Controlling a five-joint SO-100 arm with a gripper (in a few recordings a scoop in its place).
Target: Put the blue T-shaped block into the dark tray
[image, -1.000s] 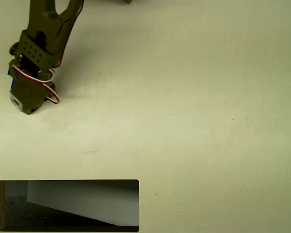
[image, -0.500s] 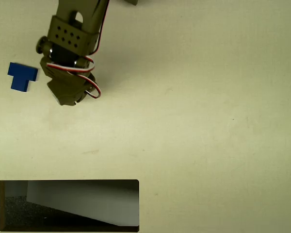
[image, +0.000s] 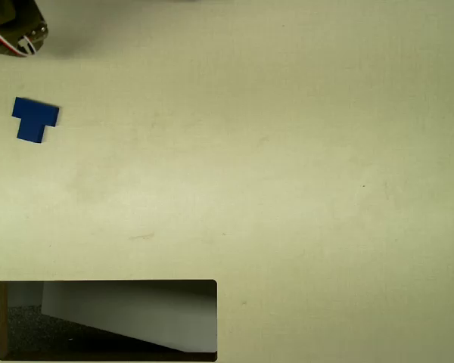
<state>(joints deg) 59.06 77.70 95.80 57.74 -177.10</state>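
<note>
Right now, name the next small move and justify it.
Probably bring the arm down from the overhead view's top-left corner to above the blue T-shaped block. The block lies alone on the table, ungrasped, far above the dark tray.

The blue T-shaped block (image: 35, 119) is a flat, even bright blue. The tabletop (image: 287, 151) is pale cream-yellow, faintly mottled. The dark tray (image: 106, 283), at seven o'clock, has a black rim, a speckled dark grey floor and a pale off-white slanted panel. At eleven o'clock, the arm (image: 11, 30) is olive-drab with red and white wires.
</note>
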